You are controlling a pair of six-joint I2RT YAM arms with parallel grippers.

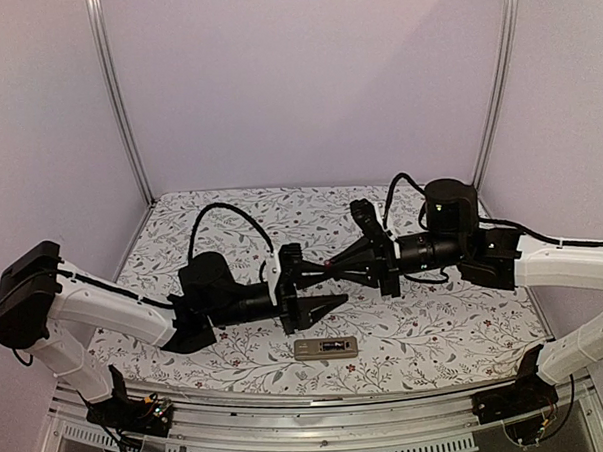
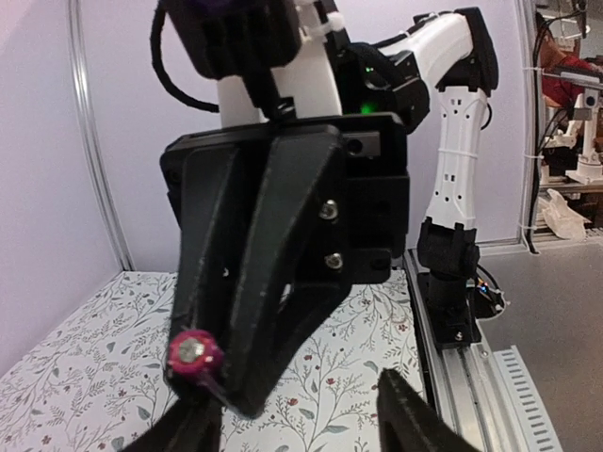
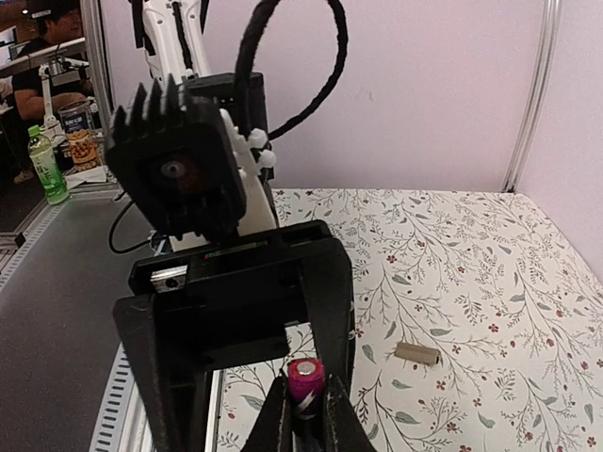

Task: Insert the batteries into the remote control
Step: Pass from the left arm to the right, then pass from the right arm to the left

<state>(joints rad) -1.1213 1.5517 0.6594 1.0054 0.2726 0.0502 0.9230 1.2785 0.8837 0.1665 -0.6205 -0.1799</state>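
remote control [image 1: 325,347] flat, recess up, near table edge; battery [image 3: 304,377], magenta-ended, pinched in right tool [image 3: 304,403]

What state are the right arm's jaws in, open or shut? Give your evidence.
Shut on a battery: in the right wrist view, the jaws of the right gripper pinch its magenta-capped end from both sides.

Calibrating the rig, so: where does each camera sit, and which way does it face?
Top external: above and behind the bases, looking down on the table; both arms show, remote control on it.
Left wrist: on the left arm, facing the right gripper; the open left gripper frames the bottom edge.
Right wrist: on the right arm, facing the left arm's wrist; its own fingers pinch a battery.
Shared: both wrist views show that magenta-tipped battery.
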